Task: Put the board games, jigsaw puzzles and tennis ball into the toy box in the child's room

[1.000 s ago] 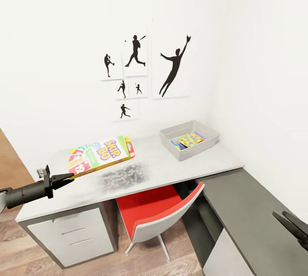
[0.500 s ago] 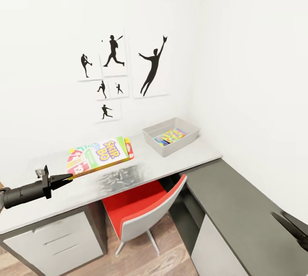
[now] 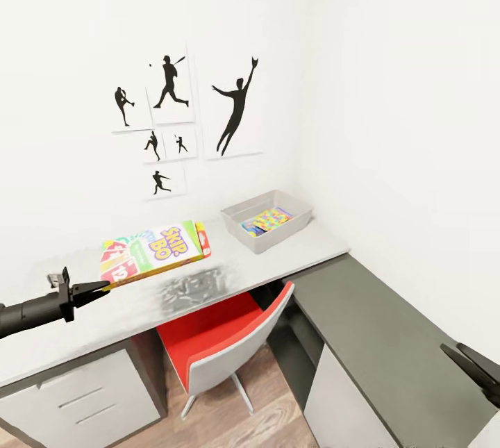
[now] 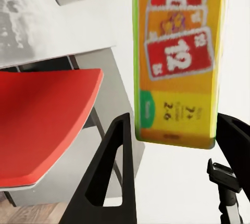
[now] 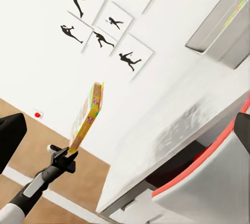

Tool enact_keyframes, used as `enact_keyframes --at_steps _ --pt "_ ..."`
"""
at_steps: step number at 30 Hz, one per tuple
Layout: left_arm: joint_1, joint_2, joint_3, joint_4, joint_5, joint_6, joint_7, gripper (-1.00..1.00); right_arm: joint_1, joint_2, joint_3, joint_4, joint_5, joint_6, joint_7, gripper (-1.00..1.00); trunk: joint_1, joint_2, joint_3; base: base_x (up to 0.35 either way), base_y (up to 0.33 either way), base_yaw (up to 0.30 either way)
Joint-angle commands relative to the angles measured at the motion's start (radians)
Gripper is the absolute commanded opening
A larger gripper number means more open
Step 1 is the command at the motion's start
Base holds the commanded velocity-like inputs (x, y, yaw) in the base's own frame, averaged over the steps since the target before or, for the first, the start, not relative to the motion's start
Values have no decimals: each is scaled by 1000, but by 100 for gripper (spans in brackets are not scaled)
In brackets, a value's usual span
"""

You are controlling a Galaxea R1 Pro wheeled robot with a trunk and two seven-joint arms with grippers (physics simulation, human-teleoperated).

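Observation:
My left gripper (image 3: 94, 289) is shut on the near end of the green-red-white Skip-Bo board game (image 3: 154, 250), holding it flat above the left part of the table (image 3: 305, 246). In the left wrist view the box end (image 4: 177, 114) sits between the two dark fingers (image 4: 117, 172). The grey toy box (image 3: 269, 240) stands at the table's right end with a multicoloured jigsaw puzzle (image 3: 267, 219) lying inside. Low at the right edge of the head view, over the dark side desk, my right gripper (image 3: 479, 364) is open and empty.
A red-and-grey chair (image 3: 215, 337) is pushed under the table. A lower dark-grey side desk (image 3: 375, 337) runs along the right wall. Drawers (image 3: 83, 399) sit under the table's left end. Black sports-silhouette pictures (image 3: 180, 114) hang on the white wall.
The whole head view has slid left, so the camera has turned right. The Skip-Bo box stays in my left gripper, and the right gripper holds its place.

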Motion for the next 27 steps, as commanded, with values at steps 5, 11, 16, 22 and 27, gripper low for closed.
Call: enact_keyframes --at_steps 5,11,16,22,27 --pt "1 23 2 1 -2 6 -31 -100 0 0 0 0 -3 7 0 100 1 -2 -6 170 140 -212" --pt "2 30 2 2 -8 6 -98 -100 0 0 0 -1 -3 7 1 100 1 -2 -12 233 232 -225" --pt "3 31 1 2 -10 5 -112 -100 0 0 0 0 -3 8 2 100 1 -2 -16 189 279 -227" --pt "4 32 -1 2 -10 4 -116 -100 0 0 0 1 -3 8 3 100 1 -2 -22 58 319 -234" --pt "4 32 0 2 -10 3 -117 -100 0 0 0 1 -3 8 3 100 1 -2 -25 35 323 -258"
